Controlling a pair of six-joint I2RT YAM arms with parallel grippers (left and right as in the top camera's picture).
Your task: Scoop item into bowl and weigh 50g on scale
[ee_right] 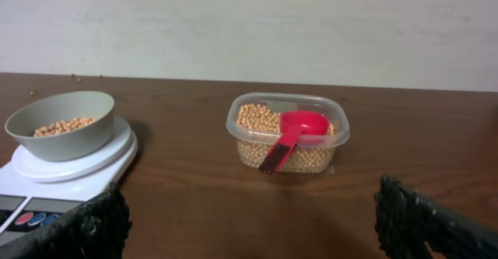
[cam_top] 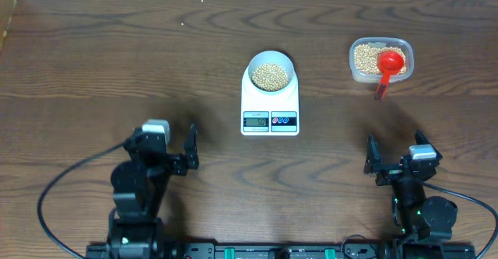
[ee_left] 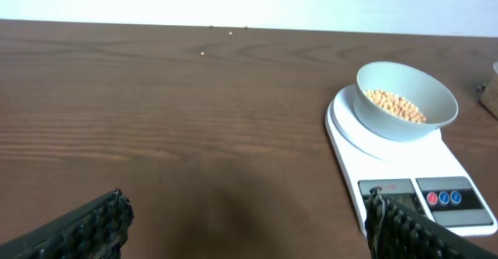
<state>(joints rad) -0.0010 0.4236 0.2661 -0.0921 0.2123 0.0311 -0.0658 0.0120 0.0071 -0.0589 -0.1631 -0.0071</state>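
The white bowl (cam_top: 271, 72) holds tan beans (cam_top: 271, 75) and sits on the white scale (cam_top: 270, 111) at the table's middle; its display (cam_top: 256, 120) is lit. More beans fill a clear plastic container (cam_top: 380, 59) at the right, with a red scoop (cam_top: 390, 62) resting in it, handle over the near rim. My left gripper (cam_top: 189, 148) stands open near the front left, empty. My right gripper (cam_top: 372, 158) stands open near the front right, empty. The wrist views show the bowl (ee_left: 406, 99) (ee_right: 61, 124), the scale (ee_left: 412, 166) (ee_right: 74, 166), the container (ee_right: 287, 131) and the scoop (ee_right: 299, 127).
A few stray beans (ee_left: 203, 54) lie on the dark wooden table (cam_top: 117, 64) near its far edge, by the pale wall (ee_right: 249, 26). Black cables (cam_top: 54, 189) loop at the front beside each arm base.
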